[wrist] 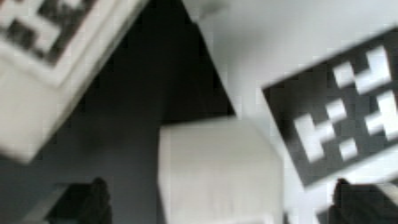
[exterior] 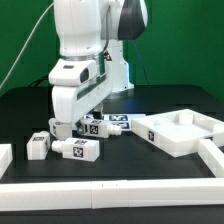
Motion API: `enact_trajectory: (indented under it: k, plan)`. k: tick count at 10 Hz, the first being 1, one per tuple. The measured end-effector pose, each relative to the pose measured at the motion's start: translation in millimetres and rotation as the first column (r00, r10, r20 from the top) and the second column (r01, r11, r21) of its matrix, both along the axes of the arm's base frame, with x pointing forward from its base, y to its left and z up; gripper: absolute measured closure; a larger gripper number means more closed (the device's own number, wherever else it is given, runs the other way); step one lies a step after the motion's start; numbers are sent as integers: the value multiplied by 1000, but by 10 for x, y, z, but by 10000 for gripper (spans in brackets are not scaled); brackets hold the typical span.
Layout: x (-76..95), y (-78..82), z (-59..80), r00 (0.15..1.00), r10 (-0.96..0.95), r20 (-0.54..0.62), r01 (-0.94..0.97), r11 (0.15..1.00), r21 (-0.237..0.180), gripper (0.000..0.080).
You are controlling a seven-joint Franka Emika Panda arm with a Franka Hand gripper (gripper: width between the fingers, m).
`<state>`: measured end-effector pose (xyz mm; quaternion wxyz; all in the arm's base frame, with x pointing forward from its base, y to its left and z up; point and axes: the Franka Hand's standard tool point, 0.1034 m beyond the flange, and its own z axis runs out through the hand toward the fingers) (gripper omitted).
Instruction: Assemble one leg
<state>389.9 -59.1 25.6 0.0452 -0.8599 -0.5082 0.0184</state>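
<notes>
Several small white legs with marker tags lie on the black table at the exterior view's left: one (exterior: 38,145), one (exterior: 78,148) and one (exterior: 95,127). My gripper (exterior: 63,127) is lowered to the table among them. In the wrist view, which is blurred, a plain white leg (wrist: 222,170) stands between my dark fingertips (wrist: 80,203), with a gap on each side. My gripper (wrist: 222,208) is open around it. Which leg of the exterior view this is I cannot tell, as the hand hides it.
The large white square panel (exterior: 185,130) lies at the exterior view's right. White border bars run along the front (exterior: 110,195) and sides. Tagged white pieces lie close to the fingers in the wrist view, one (wrist: 54,45) and another (wrist: 347,110). A tagged flat piece (exterior: 119,122) lies behind the legs.
</notes>
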Motion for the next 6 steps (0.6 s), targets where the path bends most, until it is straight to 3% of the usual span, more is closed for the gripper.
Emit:
enact_trajectory:
  k: [2,3,6]
  plan:
    - [123,148,298,994,-113,-16,112,994,-18,156]
    - [278,295,425,984,-178,-24,177,984,-28,151]
    - [737,975,445,880,-475,-1,475,880,-35,151]
